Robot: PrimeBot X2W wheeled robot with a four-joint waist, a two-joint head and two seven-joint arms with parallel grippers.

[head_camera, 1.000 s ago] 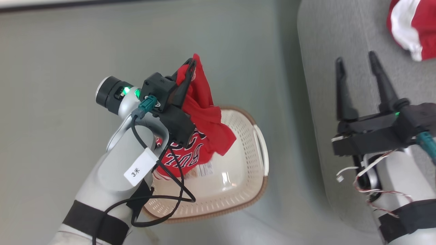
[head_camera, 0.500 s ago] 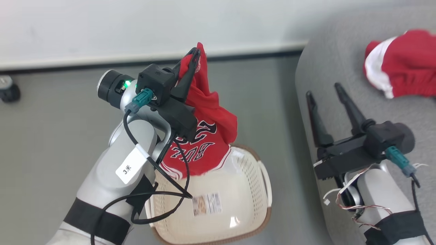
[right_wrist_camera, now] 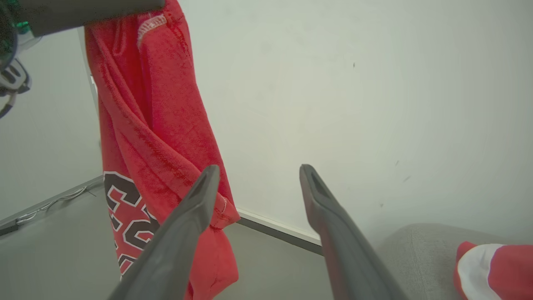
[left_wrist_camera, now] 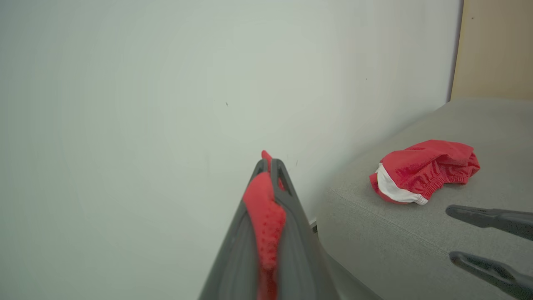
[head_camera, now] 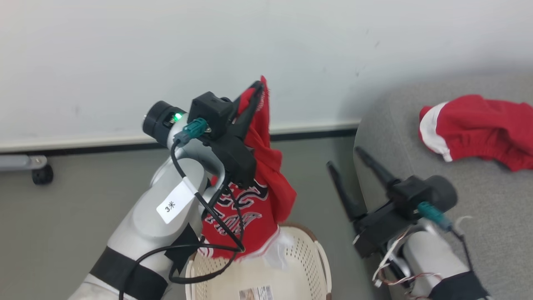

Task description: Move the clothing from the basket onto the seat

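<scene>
Jersey point(head_camera: 266, 196) pinched in left hand point(head_camera: 260, 84) above basket point(head_camera: 321, 260); shorts point(head_camera: 479, 129) on seat point(head_camera: 495, 204)

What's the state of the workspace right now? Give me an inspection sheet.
Surface: grey seat, shorts lying on it.
Job's things: jersey hangs above basket; basket on floor.
Clutter: nothing seen.
Grippers: left gripper shut on jersey; right gripper open, empty, near seat's edge.
Cables: black cable loops across jersey; thin wires hang loose below right gripper.
Surroundings: pale wall, dark baseboard, caster wheel.
</scene>
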